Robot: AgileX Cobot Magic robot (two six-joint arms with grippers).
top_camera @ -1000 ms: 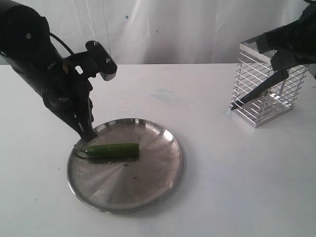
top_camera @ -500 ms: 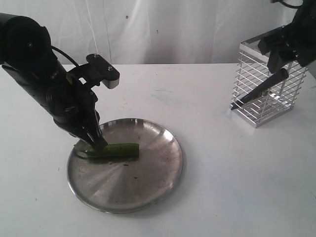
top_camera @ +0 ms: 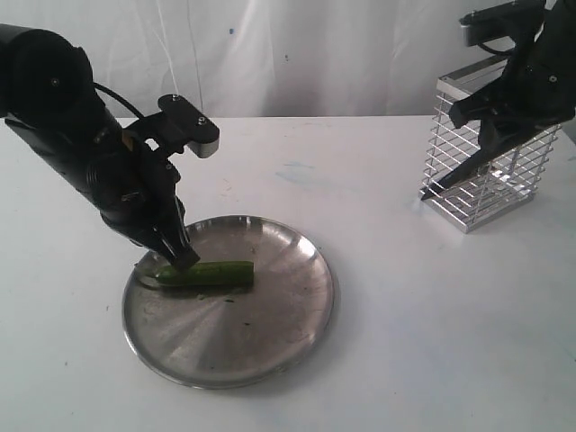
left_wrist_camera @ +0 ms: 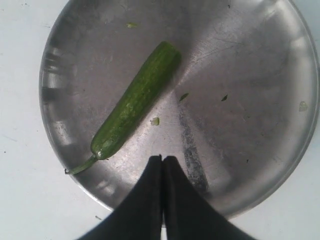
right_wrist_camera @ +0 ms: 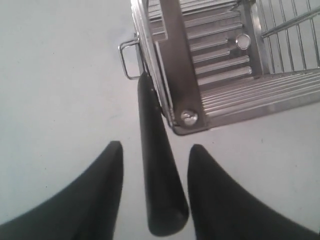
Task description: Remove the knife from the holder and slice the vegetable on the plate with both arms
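Unmarked black knife (right_wrist_camera: 159, 185) handle

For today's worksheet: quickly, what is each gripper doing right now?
Left gripper: shut, empty, above the round steel plate.
Right gripper: open, astride the black knife handle, not gripping.

The left arm reached steeply down toward the plate (top_camera: 270, 351), its bulky black wrist angled inward. The left hand (left_wrist_camera: 163, 159) had its two fingers pressed together, tips hovering just over the plate's near rim area. The right arm hung above the holder (top_camera: 477, 193). The right hand (right_wrist_camera: 155, 147) stood spread, its fingers flanking the knife (right_wrist_camera: 159, 180) handle without touching it.
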